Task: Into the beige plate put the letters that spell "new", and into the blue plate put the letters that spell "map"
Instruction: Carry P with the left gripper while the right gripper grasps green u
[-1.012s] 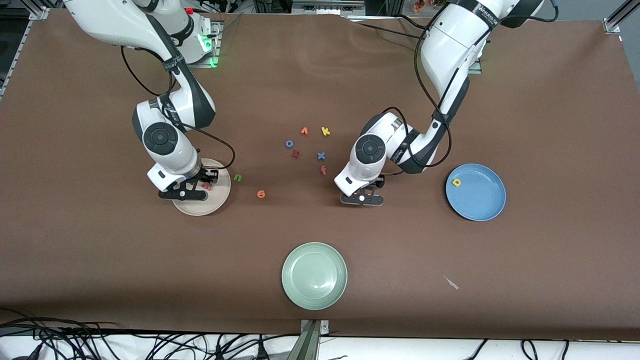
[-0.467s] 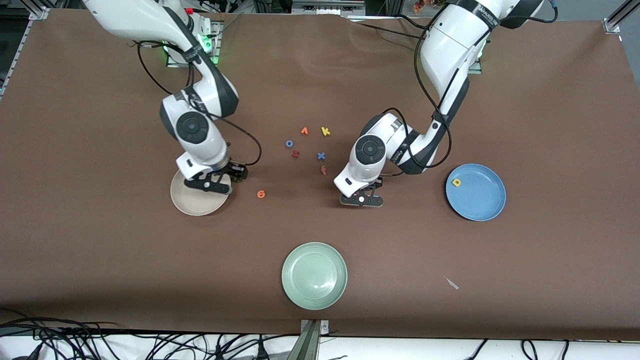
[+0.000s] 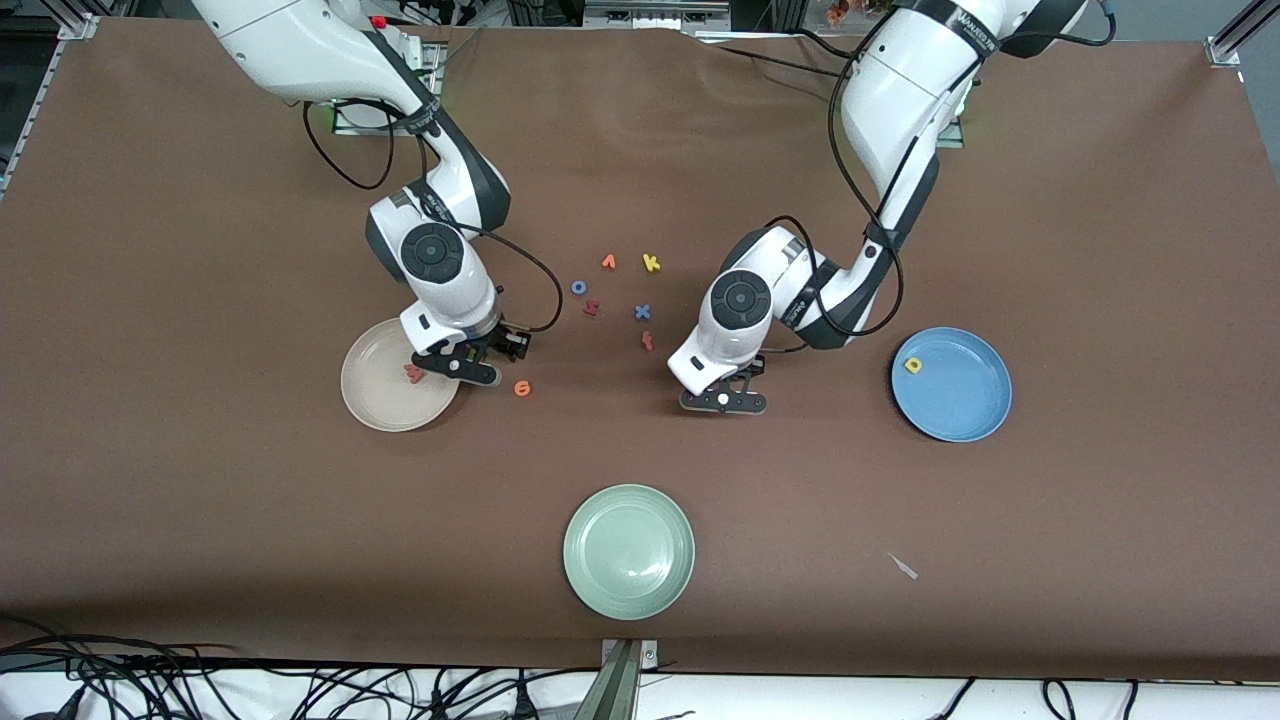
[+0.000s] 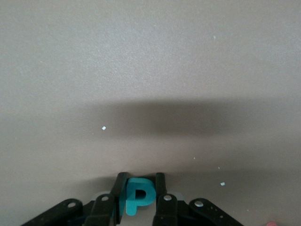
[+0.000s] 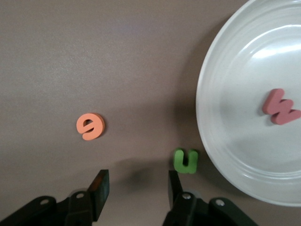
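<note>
The right gripper [image 5: 136,188] is hanging with its jaws apart over the green n [image 5: 186,161], which is lying just beside the beige plate [image 3: 375,405], left of centre in the front view. It should centre over the n before closing. The left gripper [image 4: 140,197] is pinching the teal p [image 4: 139,196] at the table.

Brown counter [image 3: 1100,200] carries a pale green plate [image 3: 629,551] at the 6 o'clock edge, nearest the front camera. A loose cluster of foam letters lies at centre: orange v [image 3: 608,262], yellow k [image 3: 651,263], blue o [image 3: 578,287], dark red letter [image 3: 591,309], blue x [image 3: 642,312], and a red letter [image 3: 647,341] at the cluster's 6 o'clock. A small pale scrap [image 3: 903,567] lies toward 4 o'clock.
</note>
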`<act>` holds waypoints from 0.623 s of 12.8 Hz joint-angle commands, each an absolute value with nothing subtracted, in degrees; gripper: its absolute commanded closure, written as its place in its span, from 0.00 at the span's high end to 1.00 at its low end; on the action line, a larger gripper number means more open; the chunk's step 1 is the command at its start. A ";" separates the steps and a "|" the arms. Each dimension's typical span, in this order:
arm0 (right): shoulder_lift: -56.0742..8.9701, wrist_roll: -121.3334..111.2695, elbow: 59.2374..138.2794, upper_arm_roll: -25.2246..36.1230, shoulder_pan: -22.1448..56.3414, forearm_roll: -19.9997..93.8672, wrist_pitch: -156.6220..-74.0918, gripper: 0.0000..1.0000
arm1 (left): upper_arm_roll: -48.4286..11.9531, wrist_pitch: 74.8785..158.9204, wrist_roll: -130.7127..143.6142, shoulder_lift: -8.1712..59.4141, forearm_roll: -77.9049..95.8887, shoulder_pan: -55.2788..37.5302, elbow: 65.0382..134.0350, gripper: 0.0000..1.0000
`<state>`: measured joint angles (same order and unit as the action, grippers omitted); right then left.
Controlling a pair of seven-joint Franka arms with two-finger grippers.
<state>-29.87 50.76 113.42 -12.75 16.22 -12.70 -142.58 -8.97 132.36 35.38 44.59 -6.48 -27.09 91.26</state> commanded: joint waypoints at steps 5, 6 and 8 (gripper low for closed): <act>-29.45 48.53 117.07 -12.31 15.82 -12.57 -146.60 0.63 | -9.14 114.55 20.87 37.10 -5.54 -17.69 90.35 0.08; -28.92 47.30 117.77 -11.96 15.56 -12.57 -146.60 0.63 | -9.23 112.69 17.09 35.70 -5.54 -15.14 91.22 0.08; -28.48 45.80 118.91 -11.26 15.38 -12.66 -146.69 0.63 | -9.14 111.80 8.74 32.80 -5.71 -10.39 94.90 0.08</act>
<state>-30.33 47.93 116.31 -11.75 15.86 -12.73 -145.62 -8.55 112.28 15.69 36.86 -6.47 -14.07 89.63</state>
